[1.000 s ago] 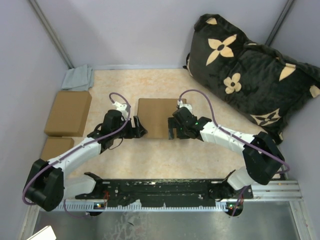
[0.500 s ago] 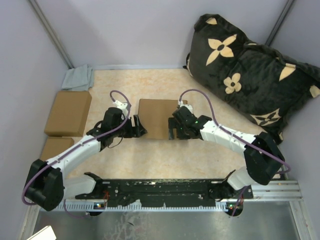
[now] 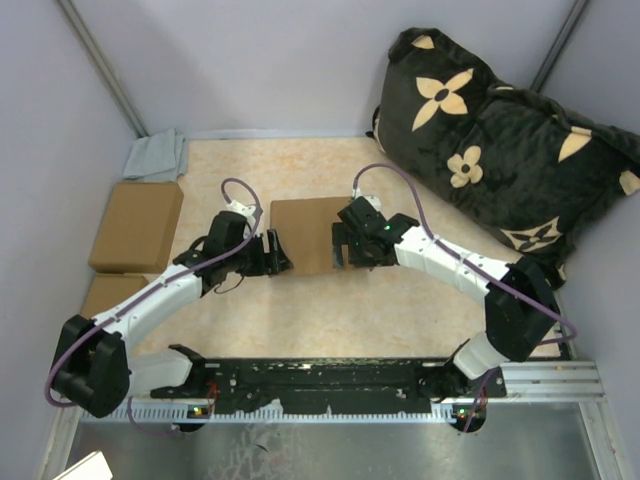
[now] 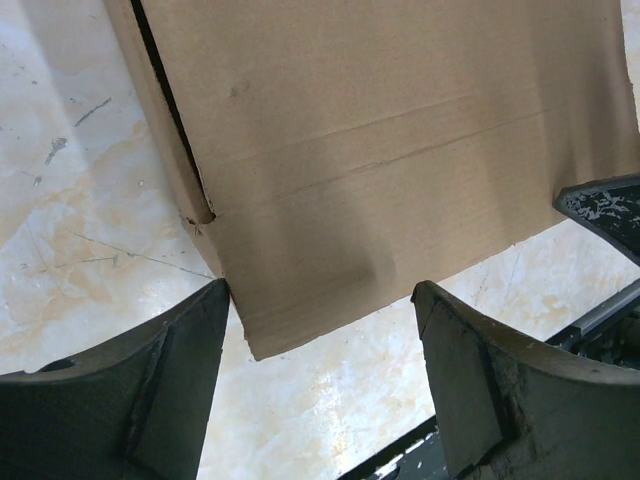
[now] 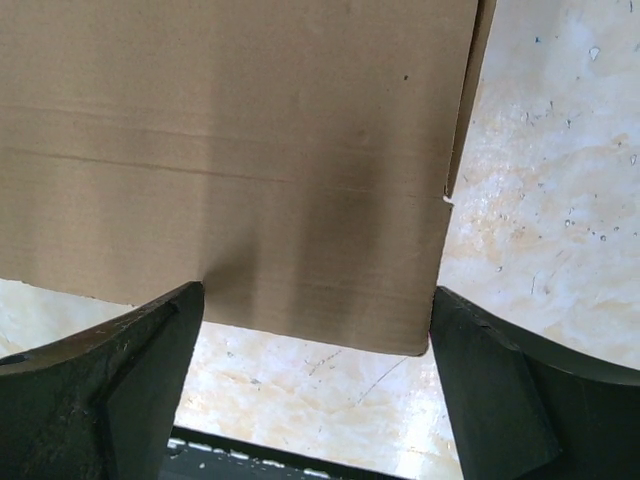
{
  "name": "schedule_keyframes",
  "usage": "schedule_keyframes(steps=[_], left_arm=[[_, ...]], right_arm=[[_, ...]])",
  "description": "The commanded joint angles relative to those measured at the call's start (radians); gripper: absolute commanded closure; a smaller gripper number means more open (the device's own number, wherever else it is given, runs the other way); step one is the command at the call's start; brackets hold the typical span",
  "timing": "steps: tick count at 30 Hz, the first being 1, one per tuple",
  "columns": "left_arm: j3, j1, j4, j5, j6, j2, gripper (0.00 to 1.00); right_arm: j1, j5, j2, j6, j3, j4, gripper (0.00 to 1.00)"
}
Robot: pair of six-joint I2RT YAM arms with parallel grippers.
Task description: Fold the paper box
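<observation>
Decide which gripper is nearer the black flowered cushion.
Right. The right gripper is at the paper box's right edge, on the side of the cushion; the left gripper is at the box's left edge, farther away.

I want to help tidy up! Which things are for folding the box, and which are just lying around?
For the job: flat brown cardboard paper box, left gripper, right gripper.

Just lying about: larger brown cardboard block, smaller brown cardboard block, crumpled grey-blue cloth, black pillow with cream flowers.
</observation>
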Motion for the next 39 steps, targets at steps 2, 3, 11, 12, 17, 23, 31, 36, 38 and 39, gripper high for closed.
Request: schedule_keyframes(steps=[2, 3, 11, 12, 17, 23, 31, 36, 38, 39], left_arm=[[0.065, -0.01, -0.025, 0.074, -0.015, 0.013, 0.2], [0.069, -0.009, -0.033, 0.073, -0.013, 0.016, 0.2], [0.091, -0.01, -0.083, 0.061, 0.002, 0.022, 0.2], [0.092, -0.009, -0.083, 0.06, 0.004, 0.024, 0.2], [0.093, -0.009, -0.082, 0.044, 0.013, 0.046, 0.21], [0.094, -0.008, -0.074, 0.031, 0.017, 0.066, 0.21], [0.076, -0.008, -0.048, 0.005, 0.016, 0.111, 0.23], [0.063, -0.008, -0.016, -0.036, 0.009, 0.15, 0.27], [0.049, -0.008, 0.019, -0.05, 0.006, 0.159, 0.32], [0.043, -0.009, 0.038, -0.05, 0.0, 0.161, 0.34]], right_arm=[[0.015, -0.05, 0.001, 0.008, 0.065, 0.014, 0.08], [0.015, -0.052, 0.005, 0.005, 0.066, 0.012, 0.08], [0.015, -0.065, 0.03, -0.003, 0.056, 0.004, 0.08], [0.015, -0.062, 0.032, -0.005, 0.054, 0.006, 0.08], [0.013, -0.041, 0.06, -0.018, 0.044, 0.007, 0.08], [0.012, -0.015, 0.086, -0.023, 0.006, 0.031, 0.11], [0.004, 0.042, 0.101, -0.016, -0.069, 0.101, 0.13], [0.003, 0.069, 0.115, -0.024, -0.112, 0.195, 0.14], [0.003, 0.075, 0.115, -0.031, -0.125, 0.229, 0.14], [0.003, 0.078, 0.114, -0.034, -0.129, 0.244, 0.14]])
